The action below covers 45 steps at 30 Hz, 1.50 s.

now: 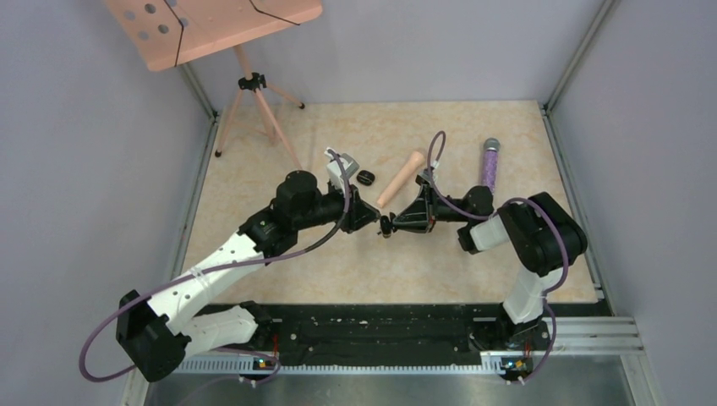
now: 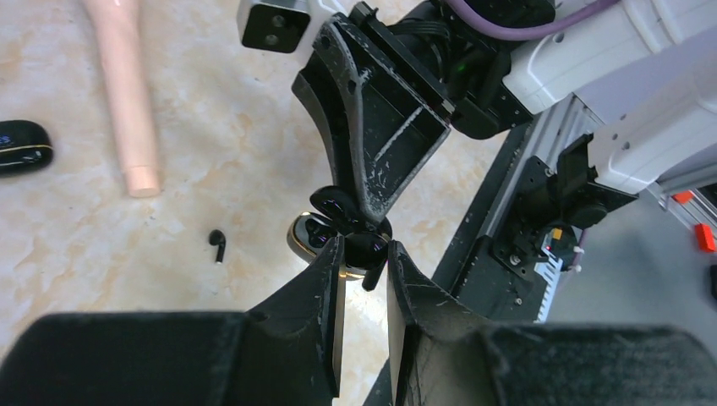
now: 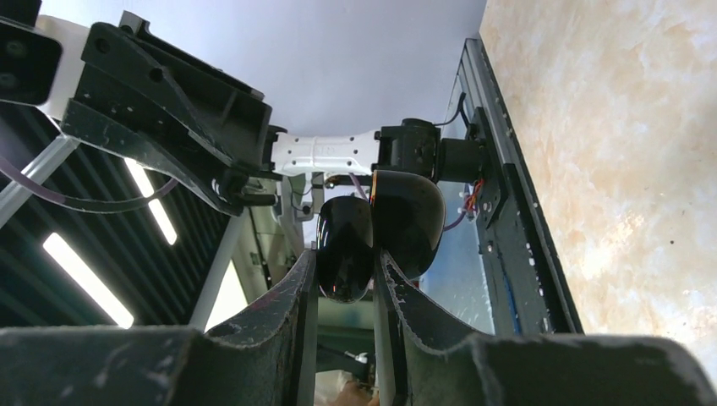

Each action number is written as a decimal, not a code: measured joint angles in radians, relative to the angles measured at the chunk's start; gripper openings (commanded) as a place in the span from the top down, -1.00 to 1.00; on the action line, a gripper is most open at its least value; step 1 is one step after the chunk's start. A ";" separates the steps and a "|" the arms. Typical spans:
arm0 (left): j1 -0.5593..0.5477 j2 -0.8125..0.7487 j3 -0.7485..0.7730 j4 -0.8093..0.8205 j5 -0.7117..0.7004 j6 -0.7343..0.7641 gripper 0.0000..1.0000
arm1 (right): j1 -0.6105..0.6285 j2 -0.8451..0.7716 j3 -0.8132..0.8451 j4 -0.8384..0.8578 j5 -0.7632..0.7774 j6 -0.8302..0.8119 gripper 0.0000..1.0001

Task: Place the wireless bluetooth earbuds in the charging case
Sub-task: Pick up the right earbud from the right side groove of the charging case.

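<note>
Clamping the open charging case (image 3: 407,218) aloft, the right gripper (image 3: 347,260) faces the left gripper (image 2: 363,254), apparently pinching one earbud (image 2: 369,246); misalignment could drop it onto the surface (image 2: 211,169).

At mid-table the charging case (image 3: 342,241) sits between the fingers of the right gripper (image 3: 347,258). Just beside it, one earbud (image 2: 368,251) sits between those of the left gripper (image 2: 364,245) (the other earbud (image 2: 218,245) lies on the table (image 2: 245,127), nearer the rod (image 2: 127,101)).

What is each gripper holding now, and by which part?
Right gripper clamps one half of the open case. Left gripper pinches an earbud by its body.
</note>
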 measured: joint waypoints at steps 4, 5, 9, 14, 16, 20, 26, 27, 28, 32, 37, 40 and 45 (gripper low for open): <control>0.000 0.000 -0.006 0.008 0.045 -0.006 0.78 | 0.003 -0.022 -0.013 0.002 0.026 0.040 1.00; 0.000 0.000 -0.006 0.012 0.053 -0.006 0.79 | 0.004 -0.027 -0.017 0.003 0.034 0.053 1.00; 0.000 0.000 -0.006 0.026 0.075 -0.010 0.79 | 0.010 -0.039 -0.024 0.005 0.060 0.113 1.00; 0.000 0.000 -0.006 0.075 0.089 -0.028 0.80 | 0.018 -0.058 -0.024 0.010 0.091 0.174 1.00; 0.000 -0.002 -0.006 0.097 0.087 -0.035 0.79 | 0.022 -0.065 -0.024 0.011 0.107 0.196 1.00; 0.000 -0.013 -0.013 0.133 0.073 -0.040 0.75 | 0.035 -0.086 -0.024 0.015 0.140 0.238 1.00; 0.000 -0.016 -0.024 0.221 0.034 -0.039 0.66 | 0.042 -0.125 -0.021 0.018 0.167 0.288 1.00; 0.000 -0.016 -0.027 0.237 0.025 -0.039 0.65 | 0.042 -0.128 -0.020 0.019 0.170 0.293 1.00; 0.000 -0.016 -0.029 0.250 0.015 -0.039 0.66 | 0.042 -0.128 -0.014 0.019 0.172 0.299 1.00; 0.000 -0.007 -0.030 0.303 -0.025 -0.021 0.67 | 0.042 -0.128 0.016 0.018 0.183 0.316 1.00; 0.000 0.045 -0.028 0.363 -0.047 -0.001 0.66 | 0.041 -0.127 0.065 0.019 0.191 0.341 1.00; 0.000 0.067 -0.028 0.392 -0.051 0.006 0.69 | 0.037 -0.126 0.092 0.020 0.192 0.354 1.00; 0.000 0.070 -0.026 0.420 -0.051 0.006 0.72 | 0.025 -0.126 0.097 0.020 0.192 0.369 1.00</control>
